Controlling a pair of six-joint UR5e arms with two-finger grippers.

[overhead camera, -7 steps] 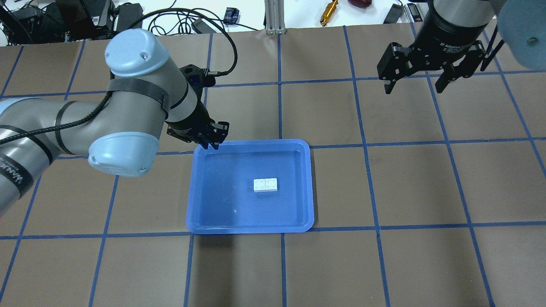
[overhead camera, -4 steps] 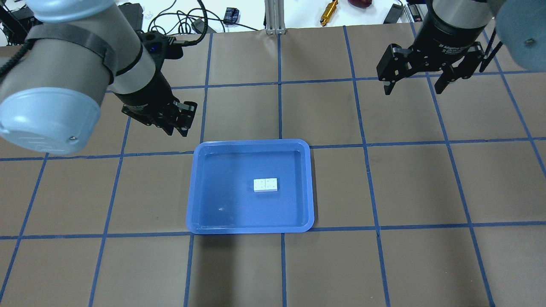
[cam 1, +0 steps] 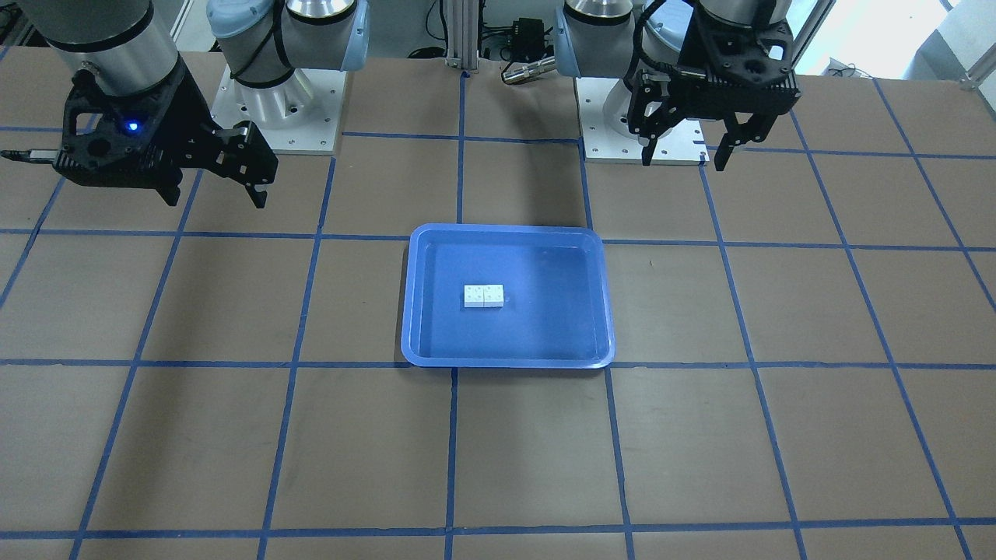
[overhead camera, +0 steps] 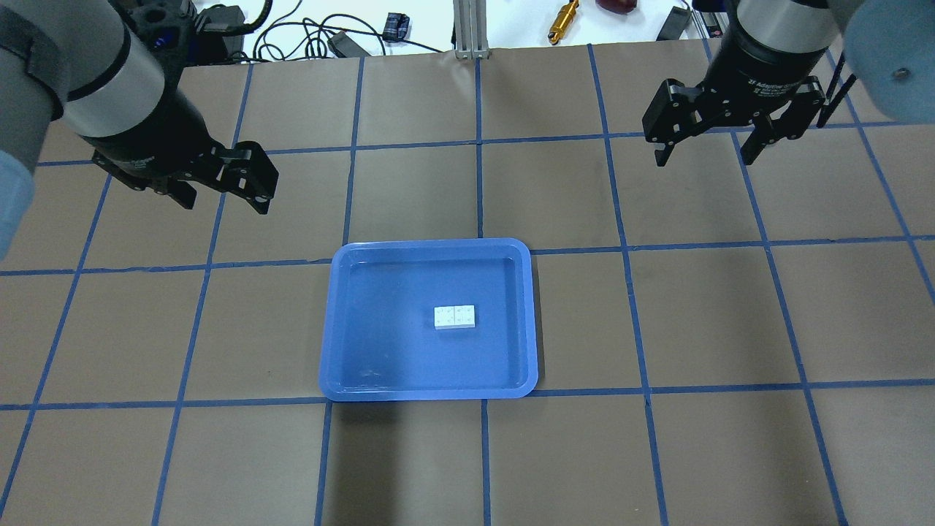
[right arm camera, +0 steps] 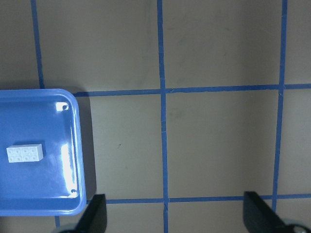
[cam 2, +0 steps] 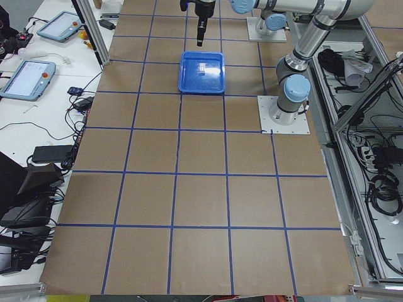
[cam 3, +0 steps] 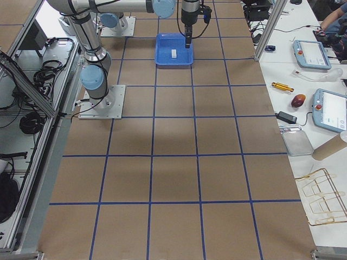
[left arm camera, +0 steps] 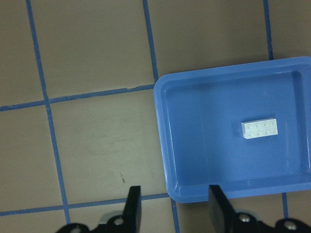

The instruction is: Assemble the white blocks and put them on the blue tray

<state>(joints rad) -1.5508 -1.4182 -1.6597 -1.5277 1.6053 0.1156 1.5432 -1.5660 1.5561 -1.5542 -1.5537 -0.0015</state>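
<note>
The white blocks [overhead camera: 454, 316] lie joined as one short bar on the floor of the blue tray [overhead camera: 380, 343], slightly right of its middle. The front-facing view shows the blocks [cam 1: 483, 295] left of the middle of the tray [cam 1: 545, 327]. My left gripper [overhead camera: 226, 207] hangs open and empty above the table, beyond and left of the tray. Its wrist view shows the blocks [left arm camera: 259, 128] untouched, far from its fingers [left arm camera: 133, 206]. My right gripper [overhead camera: 705, 161] is wide open and empty, high at the far right, well clear of the tray.
Blue tape lines divide the brown table into squares. Both arm bases [cam 1: 280, 109] stand on the robot's side of the table. Beyond the far edge are an aluminium post [overhead camera: 467, 29], cables and a golden tool [overhead camera: 562, 22].
My left gripper has drawn back from the tray's far left corner, moving left and away from it. The blocks, tray and right gripper have stayed put.
</note>
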